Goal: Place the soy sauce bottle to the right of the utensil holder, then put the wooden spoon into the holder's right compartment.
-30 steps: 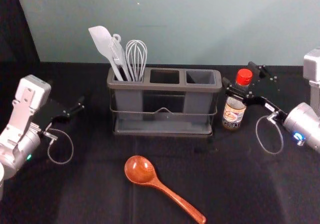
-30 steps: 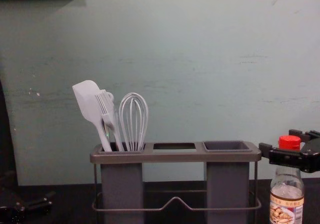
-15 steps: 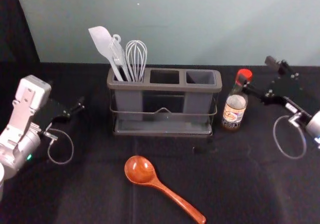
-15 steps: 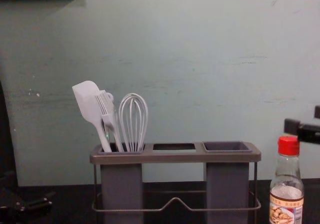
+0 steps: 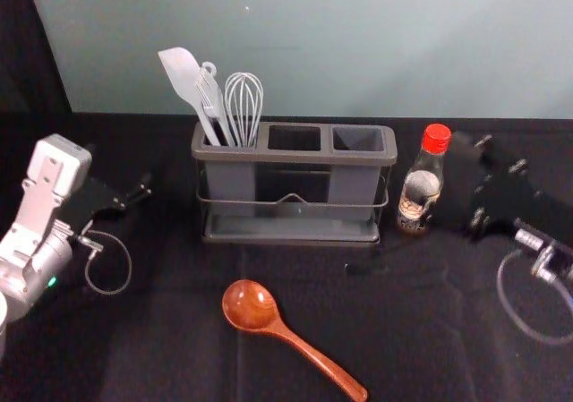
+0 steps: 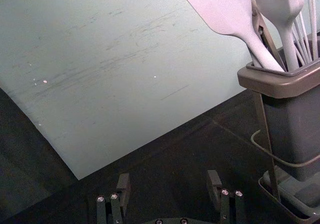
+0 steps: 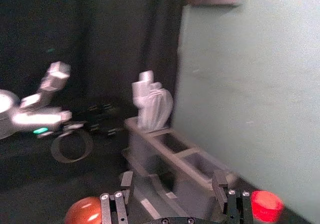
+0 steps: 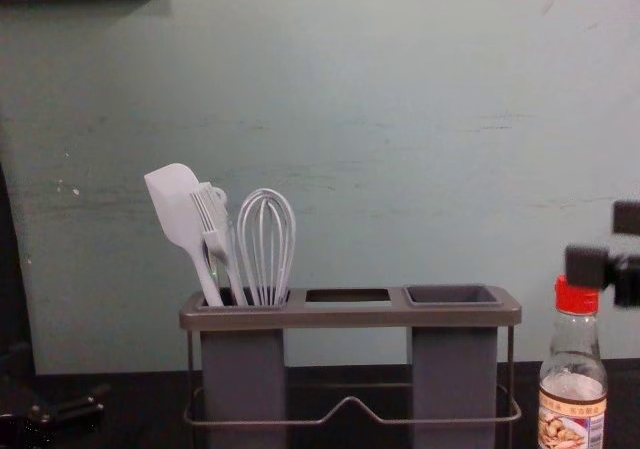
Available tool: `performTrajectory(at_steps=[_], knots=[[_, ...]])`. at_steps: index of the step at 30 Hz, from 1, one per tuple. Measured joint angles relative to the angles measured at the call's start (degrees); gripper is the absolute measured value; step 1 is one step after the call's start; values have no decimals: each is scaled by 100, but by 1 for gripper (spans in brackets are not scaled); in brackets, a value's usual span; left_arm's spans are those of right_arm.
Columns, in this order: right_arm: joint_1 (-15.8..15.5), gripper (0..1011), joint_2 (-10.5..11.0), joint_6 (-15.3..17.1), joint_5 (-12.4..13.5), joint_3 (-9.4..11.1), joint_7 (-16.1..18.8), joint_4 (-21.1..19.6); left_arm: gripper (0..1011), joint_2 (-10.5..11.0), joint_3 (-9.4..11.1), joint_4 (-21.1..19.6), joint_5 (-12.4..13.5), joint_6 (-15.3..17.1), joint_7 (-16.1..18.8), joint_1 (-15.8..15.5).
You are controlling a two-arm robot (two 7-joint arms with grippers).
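Note:
The soy sauce bottle [image 5: 421, 187] with its red cap stands upright just right of the utensil holder [image 5: 295, 156], a small gap between them. To the bottle's right is my right gripper [image 5: 450, 176], open and not closed on it; in the right wrist view the right gripper [image 7: 173, 181] has its fingers apart, the red cap [image 7: 266, 205] beside one. The wooden spoon [image 5: 286, 330] lies on the table in front of the holder. My left gripper [image 5: 132, 193] idles left of the holder; in the left wrist view the left gripper [image 6: 169, 181] is open, holding nothing.
A white spatula [image 8: 178, 204], a brush [image 8: 213, 219] and a whisk [image 8: 267, 239] stand in the holder's left compartment. The middle and right compartments [image 8: 452, 294] have nothing standing in them. A wall [image 5: 313, 44] rises behind the table.
My right gripper has moved away from the bottle's neck and drawn back to the right. The bottle stays upright beside the holder. The left arm and spoon have not moved.

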Motion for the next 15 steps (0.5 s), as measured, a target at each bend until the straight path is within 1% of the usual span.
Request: performTrajectory(at_steps=[2,3,6,7,9,10,12,13,15], knots=[[-20,1004,87,102,0,-89,67,-110,1005,0,0,0,0,0,0,0],[-14,1004,161,241,-3,-228,143,-224,1005,0,0,0,0,0,0,0],[63,1004,216,472,-26,-446,207,-308,1005,0,0,0,0,0,0,0],[176,1004,220,671,-53,-634,240,-313,1005,0,0,0,0,0,0,0],[308,1004,207,885,-89,-834,257,-312,1005,0,0,0,0,0,0,0],[482,1004,179,1149,-153,-1068,281,-298,1005,0,0,0,0,0,0,0],[667,1004,141,1416,-238,-1302,293,-270,1005,0,0,0,0,0,0,0],[852,1004,99,1667,-319,-1517,316,-233,1005,0,0,0,0,0,0,0],[1059,1004,41,1933,-408,-1749,336,-184,1005,0,0,0,0,0,0,0]])
